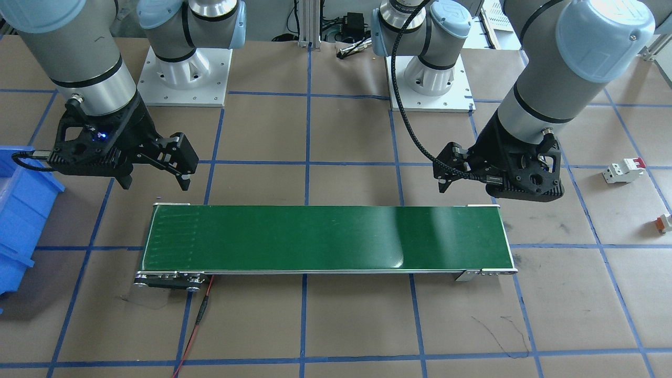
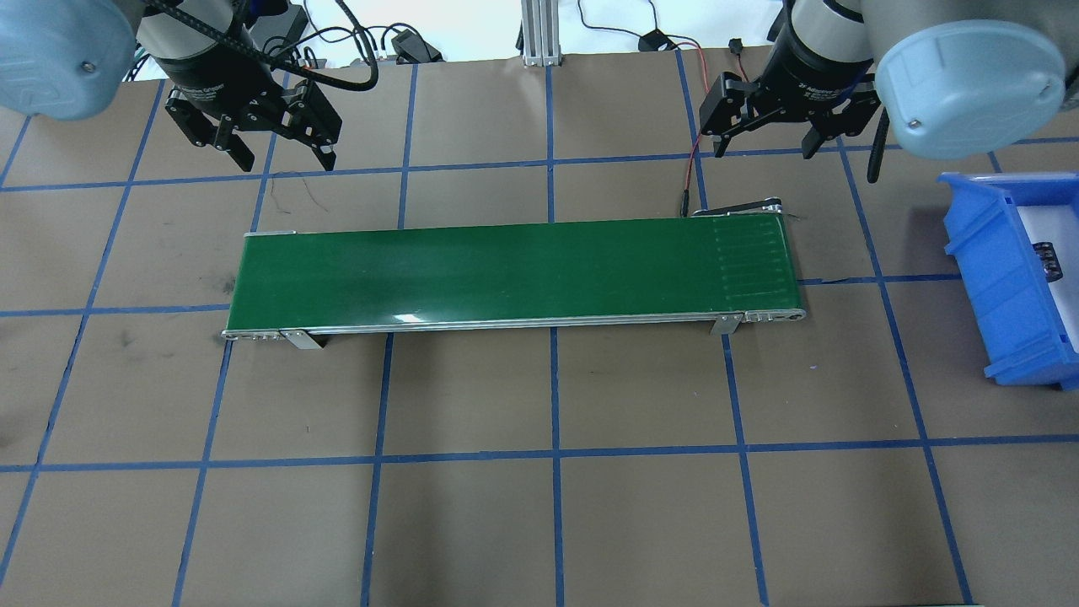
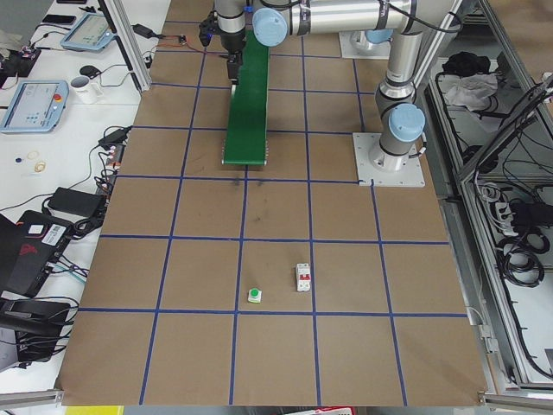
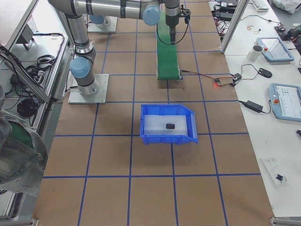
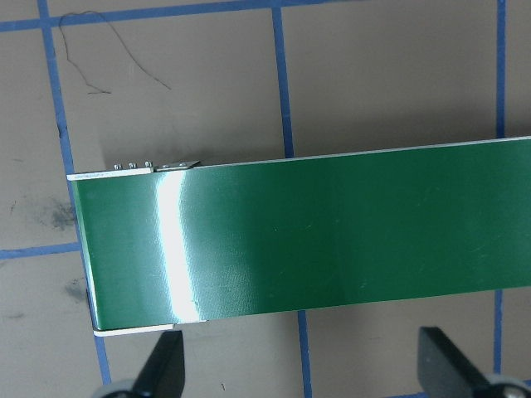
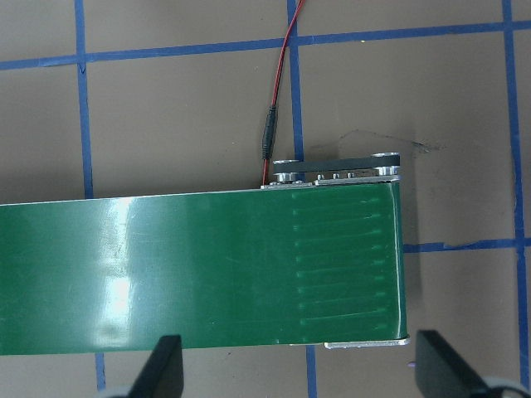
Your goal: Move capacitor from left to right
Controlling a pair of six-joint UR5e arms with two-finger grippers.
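The capacitor (image 2: 1048,257), a small black ribbed part, lies inside the blue bin (image 2: 978,278) at the table's right end; it also shows in the exterior right view (image 4: 170,125). My left gripper (image 2: 285,160) is open and empty, hovering beyond the far edge of the green conveyor belt (image 2: 506,274) at its left end; its wrist view (image 5: 303,373) shows nothing held between the fingers. My right gripper (image 2: 767,147) is open and empty, near the belt's right end, as its wrist view (image 6: 303,369) confirms.
A white block with a red switch (image 1: 623,170) and a tiny green-and-white part (image 1: 664,223) lie on the table left of my left arm. A red wire (image 2: 693,169) runs to the conveyor's right end. Blue tape lines grid the brown table.
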